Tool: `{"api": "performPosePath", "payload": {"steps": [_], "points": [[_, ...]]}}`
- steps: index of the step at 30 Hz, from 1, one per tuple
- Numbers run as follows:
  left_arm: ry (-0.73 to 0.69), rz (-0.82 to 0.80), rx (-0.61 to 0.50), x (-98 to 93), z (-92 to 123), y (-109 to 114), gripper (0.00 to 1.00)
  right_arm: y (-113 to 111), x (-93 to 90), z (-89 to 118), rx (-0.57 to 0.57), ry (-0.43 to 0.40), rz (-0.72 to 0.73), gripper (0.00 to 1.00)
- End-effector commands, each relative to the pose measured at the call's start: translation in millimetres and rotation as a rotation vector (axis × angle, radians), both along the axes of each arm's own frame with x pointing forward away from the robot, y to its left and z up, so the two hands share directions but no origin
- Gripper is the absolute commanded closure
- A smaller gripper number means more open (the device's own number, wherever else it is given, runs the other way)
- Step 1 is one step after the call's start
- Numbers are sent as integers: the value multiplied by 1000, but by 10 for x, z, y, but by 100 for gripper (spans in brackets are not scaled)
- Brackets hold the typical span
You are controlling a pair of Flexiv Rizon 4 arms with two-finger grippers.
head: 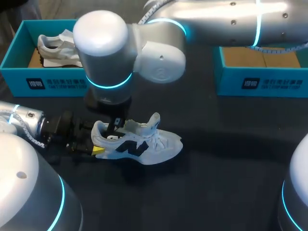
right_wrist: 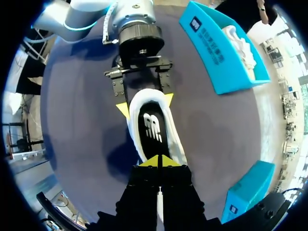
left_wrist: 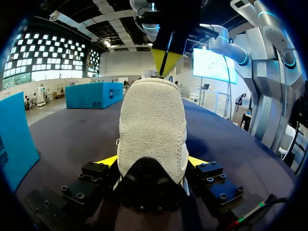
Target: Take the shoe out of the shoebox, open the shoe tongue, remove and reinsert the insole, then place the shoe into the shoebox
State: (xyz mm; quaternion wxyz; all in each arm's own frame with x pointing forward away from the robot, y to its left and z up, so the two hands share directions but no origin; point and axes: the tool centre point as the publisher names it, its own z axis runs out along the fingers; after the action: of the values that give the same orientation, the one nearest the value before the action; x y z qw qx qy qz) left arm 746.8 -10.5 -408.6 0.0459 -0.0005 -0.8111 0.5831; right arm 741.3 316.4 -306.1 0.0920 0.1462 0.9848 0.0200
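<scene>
Heel-on to the left wrist camera sits the shoe [left_wrist: 153, 125], its rear gripped by the left gripper [left_wrist: 152, 161]. One yellow finger [left_wrist: 108, 160] presses each side of the heel, so the jaws are clamped on it. The shoe rests upright on its sole on the table [head: 216, 183], toe pointing away from those jaws. That hold looks like an anchor, steadying the shoe and keeping its opening facing up while the other arm works inside.

Past the left jaws, the tongue [head: 154, 120] stands up and away from the opening, which exposes the dark insole [right_wrist: 153, 127]. It lies flat inside the shoe and appears seated.

Directly above the opening, just beyond the heel collar, the right gripper [right_wrist: 159, 161] hangs pointing straight down. Its two yellow tips are pressed together, and I can see nothing between them. My guess is that the narrow closed point is meant either to slip in and catch the insole's edge or to press the insole flat. I cannot tell which step this is.

Well apart from both grippers are two blue boxes at the table's far edge. The left shoebox [head: 19, 72], beyond the left jaws, holds a second shoe [head: 55, 48]. The right shoebox [head: 260, 82] shows only its brown floor, so it is probably where the held shoe goes.
</scene>
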Motion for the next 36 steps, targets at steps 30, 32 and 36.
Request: {"api": "performPosePath", "payload": {"steps": [30, 32, 36], "points": [[-1, 3, 0, -1, -2, 0, 100, -249, 102, -752, -130, 181, -69, 100], [-1, 3, 0, -1, -2, 0, 100, -258, 124, -808, -121, 187, -78, 100], [-1, 3, 0, -1, -2, 0, 100, -236, 135, -868, -95, 165, -83, 100]]}}
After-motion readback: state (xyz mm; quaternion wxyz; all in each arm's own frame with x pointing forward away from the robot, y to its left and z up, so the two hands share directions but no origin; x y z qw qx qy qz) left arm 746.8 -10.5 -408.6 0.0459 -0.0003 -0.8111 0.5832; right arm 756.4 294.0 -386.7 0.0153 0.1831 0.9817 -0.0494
